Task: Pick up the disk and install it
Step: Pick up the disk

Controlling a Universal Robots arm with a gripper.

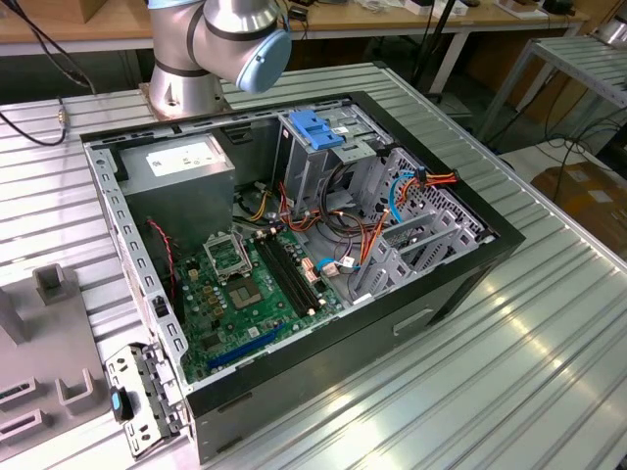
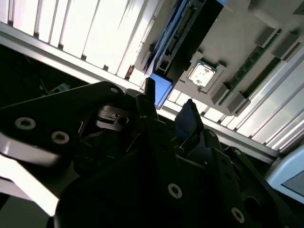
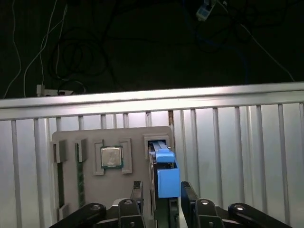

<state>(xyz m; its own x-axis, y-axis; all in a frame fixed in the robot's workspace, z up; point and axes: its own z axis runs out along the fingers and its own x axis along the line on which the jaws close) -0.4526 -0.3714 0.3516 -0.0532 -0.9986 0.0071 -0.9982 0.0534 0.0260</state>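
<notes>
The disk [image 3: 166, 176] stands on edge in a slot of a grey holder plate [image 3: 85, 190], its blue plastic edging facing the camera in the first wrist view. My gripper [image 3: 162, 194] is open and straddles it, one dark finger on each side, close to the disk's faces, with a small gap visible on one side. In the second wrist view the blue edging of the disk [image 2: 160, 89] shows between the two fingertips of the gripper [image 2: 167, 107]. The open computer case [image 1: 470, 264] lies on the table in the exterior view.
A processor chip [image 3: 110, 156] and memory sticks [image 3: 80, 178] sit in other slots of the holder plate. Inside the case are a drive cage with a blue handle [image 1: 318, 132], a grey power supply [image 1: 181, 166], a green motherboard [image 1: 255, 284] and loose cables [image 1: 411, 186].
</notes>
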